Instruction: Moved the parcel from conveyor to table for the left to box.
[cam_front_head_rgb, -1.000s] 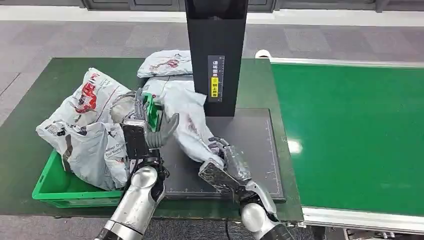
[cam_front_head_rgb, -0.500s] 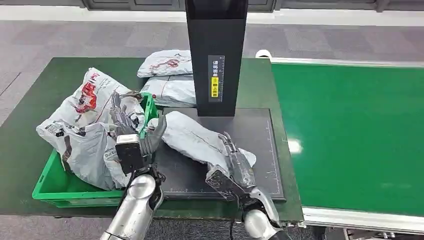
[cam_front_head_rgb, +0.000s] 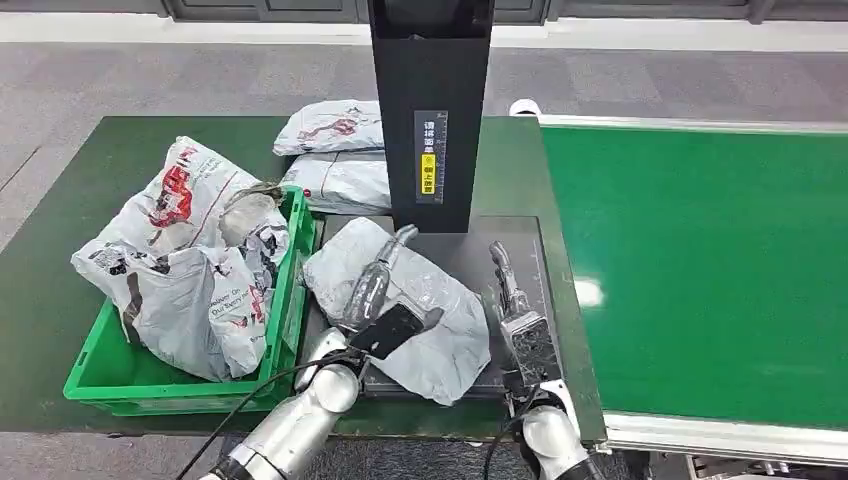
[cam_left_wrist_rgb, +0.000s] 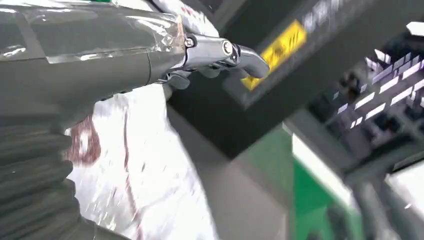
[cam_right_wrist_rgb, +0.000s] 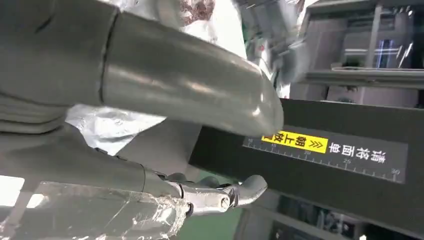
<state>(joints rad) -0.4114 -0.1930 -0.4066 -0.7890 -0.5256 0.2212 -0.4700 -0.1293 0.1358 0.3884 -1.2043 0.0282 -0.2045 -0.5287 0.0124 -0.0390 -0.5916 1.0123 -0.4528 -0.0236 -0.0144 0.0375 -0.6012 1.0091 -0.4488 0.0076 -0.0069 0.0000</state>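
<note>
Head view: parcel lies under the spread left robot hand.

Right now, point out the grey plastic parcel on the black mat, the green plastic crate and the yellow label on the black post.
grey plastic parcel (cam_front_head_rgb: 440, 320), head view, its crinkled middle.
green plastic crate (cam_front_head_rgb: 290, 290), head view, right wall.
yellow label (cam_front_head_rgb: 429, 173), head view, label centre.
</note>
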